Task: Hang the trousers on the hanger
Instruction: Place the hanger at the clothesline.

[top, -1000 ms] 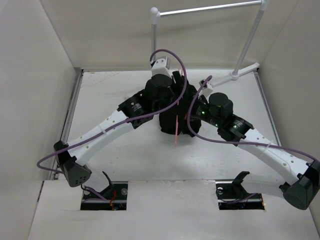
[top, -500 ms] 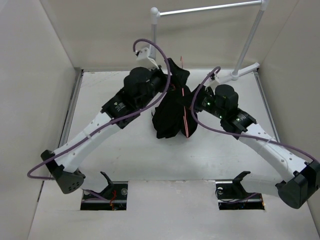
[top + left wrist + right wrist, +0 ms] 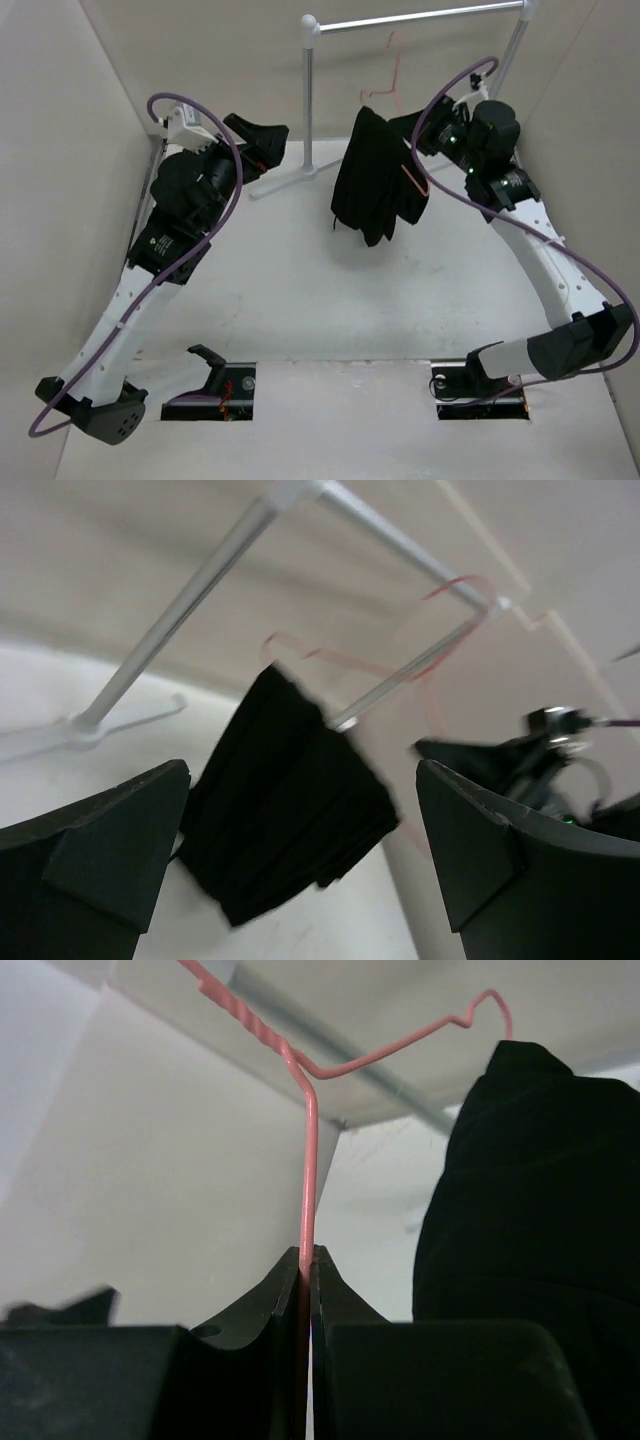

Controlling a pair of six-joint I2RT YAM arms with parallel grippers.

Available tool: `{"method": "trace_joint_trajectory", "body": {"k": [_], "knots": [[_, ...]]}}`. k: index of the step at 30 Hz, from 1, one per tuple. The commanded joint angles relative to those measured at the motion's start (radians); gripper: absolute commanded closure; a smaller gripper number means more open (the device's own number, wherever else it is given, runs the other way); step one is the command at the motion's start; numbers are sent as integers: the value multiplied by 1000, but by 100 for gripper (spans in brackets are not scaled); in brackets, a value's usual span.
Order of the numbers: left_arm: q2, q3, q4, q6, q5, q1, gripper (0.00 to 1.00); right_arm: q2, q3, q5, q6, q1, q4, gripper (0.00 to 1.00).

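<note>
You had the black soft-fabric trousers [image 3: 375, 175] draped over the thin pink-orange wire hanger [image 3: 412, 178]. They hung in a folded bundle just beside your right gripper [image 3: 408, 128], on the side facing the other arm and clear of the white table [image 3: 300, 290] below. In the right wrist view, that gripper's two fingers were pinched tight on the hanger's upright wire [image 3: 308, 1160], just below the twisted neck. The dark cloth [image 3: 530, 1210] filled the frame right next to them.

The hanger's hook rose above the gripper, close under the top rail of the white metal tube rack [image 3: 420, 17]. You could not tell from these views whether hook and rail touched.

Your left gripper [image 3: 262, 140] was well apart from the trousers, raised near the side wall. Its fingers were spread wide with nothing between them. From its own camera, the trousers [image 3: 285, 800] hung straight ahead between the two fingertips but far beyond them. The rack's slanted post [image 3: 180, 610] ran up past them, and the hanger wire [image 3: 455, 585] was only a blurred pink line.
</note>
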Motion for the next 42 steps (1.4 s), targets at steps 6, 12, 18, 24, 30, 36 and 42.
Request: {"method": "trace_joint_trajectory", "body": {"k": [6,12,18,24,30,36,42], "knots": [[-46,-220,-55,-89,74,77,0,122,302,-11,-2,-168,51,97],[-36,-259,-56,-98,109,94,0,229,457,-8,10,-260,14,97],[-32,-287,-44,-103,123,105,0,314,560,5,16,-330,-24,97],[-23,-308,-40,-103,123,112,0,412,666,9,16,-375,-61,97],[-23,-348,-38,-104,114,132,0,467,672,9,0,-386,-90,97],[-26,-363,-47,-109,117,146,0,481,631,9,-3,-396,-82,96],[-32,-382,-53,-112,111,151,0,443,522,31,-5,-400,-46,81]]}}
